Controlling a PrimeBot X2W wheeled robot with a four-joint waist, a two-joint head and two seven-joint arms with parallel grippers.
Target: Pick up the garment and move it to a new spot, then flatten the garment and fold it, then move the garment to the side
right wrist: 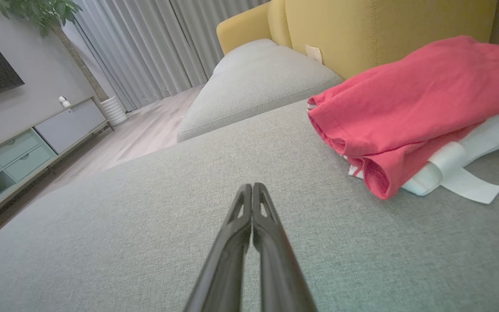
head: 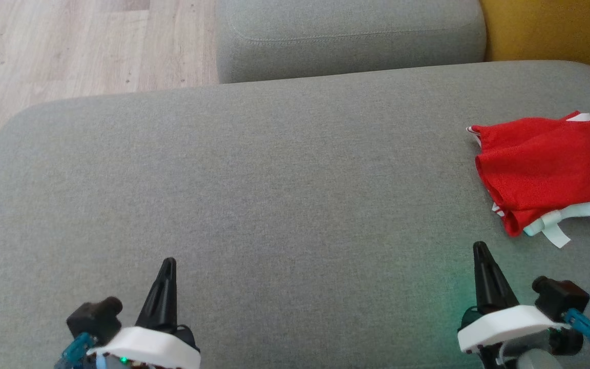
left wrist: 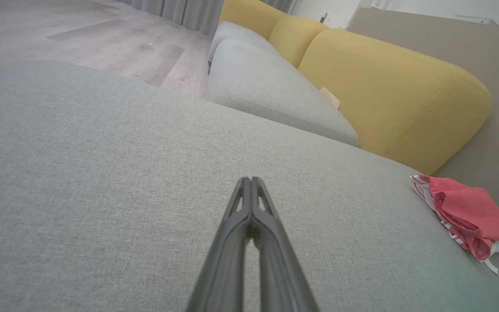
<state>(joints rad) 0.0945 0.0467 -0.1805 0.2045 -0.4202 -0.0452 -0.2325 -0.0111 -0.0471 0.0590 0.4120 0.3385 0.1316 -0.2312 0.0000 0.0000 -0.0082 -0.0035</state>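
A folded red garment [head: 546,169] with white trim lies at the right side of a broad grey cushion [head: 274,195], close to the cushion's right edge, its white strip trailing toward the robot. In the right wrist view the same garment [right wrist: 405,104] sits up and to the right of the fingertips, a loose white band poking out from under the red folds.

The right gripper [head: 479,251] hangs over the cushion near the garment's lower corner but apart from it, its two dark fingers pressed together with nothing between them. The left gripper [head: 169,264] hovers well away at the lower left, fingers likewise together and empty; its own wrist view shows the tips [left wrist: 251,182] meeting above bare grey fabric, the garment [left wrist: 466,212] far off to the right.

Beyond the cushion stands a second grey seat [head: 346,36], a yellow backrest [left wrist: 388,91] behind it, and pale wood flooring [head: 69,46] to the left.
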